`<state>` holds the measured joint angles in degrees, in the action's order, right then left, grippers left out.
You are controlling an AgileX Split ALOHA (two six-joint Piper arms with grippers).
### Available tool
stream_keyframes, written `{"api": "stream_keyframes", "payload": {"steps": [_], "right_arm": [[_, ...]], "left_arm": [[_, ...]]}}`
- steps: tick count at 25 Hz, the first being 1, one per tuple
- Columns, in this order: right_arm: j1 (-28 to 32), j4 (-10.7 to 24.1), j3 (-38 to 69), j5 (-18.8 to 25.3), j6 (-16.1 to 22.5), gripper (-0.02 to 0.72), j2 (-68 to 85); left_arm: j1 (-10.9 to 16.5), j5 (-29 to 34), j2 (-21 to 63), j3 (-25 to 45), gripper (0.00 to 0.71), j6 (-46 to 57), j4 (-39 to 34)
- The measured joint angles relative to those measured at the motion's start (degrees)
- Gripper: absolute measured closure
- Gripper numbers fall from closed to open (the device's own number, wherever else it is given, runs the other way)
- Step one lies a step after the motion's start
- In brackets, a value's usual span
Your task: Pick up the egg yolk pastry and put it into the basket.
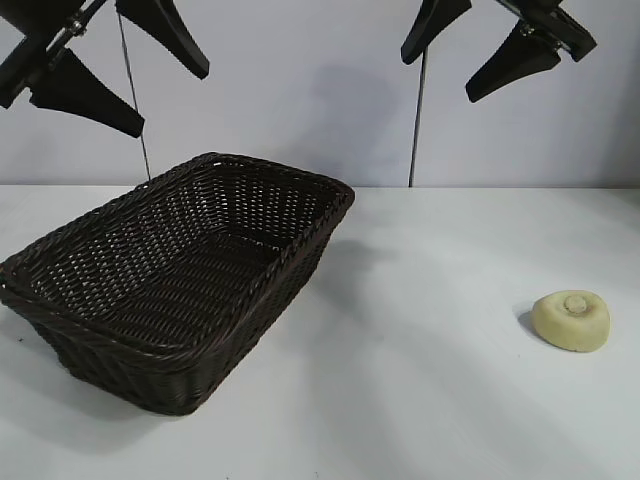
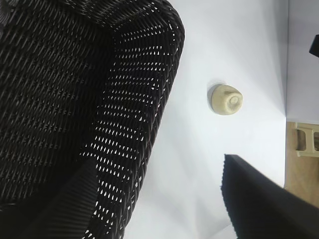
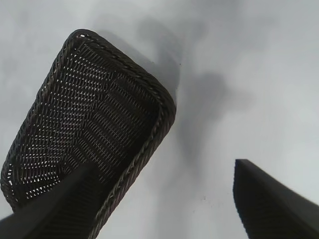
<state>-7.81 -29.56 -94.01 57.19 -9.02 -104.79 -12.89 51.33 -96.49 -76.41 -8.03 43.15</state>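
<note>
Both the left gripper (image 1: 110, 75) and the right gripper (image 1: 468, 58) hang spread and empty above the white table (image 1: 420, 380), the egg yolk pastry (image 1: 571, 320) lying well apart from the basket (image 1: 180, 275).

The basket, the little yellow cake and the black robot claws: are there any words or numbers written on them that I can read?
None: no words, numbers, labels or signs can be read anywhere.
Dark brown woven wicker basket: plain weave only.
Small pale yellow rounded egg yolk pastry: only a raised knob, no writing.
Black left gripper and right gripper: bare.
</note>
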Motion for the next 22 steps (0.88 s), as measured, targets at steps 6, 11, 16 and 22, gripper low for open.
{"api": "stream_keyframes", "payload": {"steps": [6,11,16,22], "right_arm": [[0.0,0.0,0.0,0.0,0.0,0.164,0.0],[0.0,0.0,0.0,0.0,-0.1,0.164,0.0],[0.0,0.0,0.0,0.0,-0.3,0.164,0.0],[0.0,0.0,0.0,-0.1,-0.3,0.164,0.0]], "left_arm": [[0.0,-0.1,0.0,0.0,0.198,0.9,0.0],[0.0,3.3,0.0,0.0,0.198,11.4,-0.8],[-0.1,7.0,0.6,0.0,0.198,20.7,-9.9],[-2.5,8.7,6.1,0.1,0.198,32.6,-23.1]]}}
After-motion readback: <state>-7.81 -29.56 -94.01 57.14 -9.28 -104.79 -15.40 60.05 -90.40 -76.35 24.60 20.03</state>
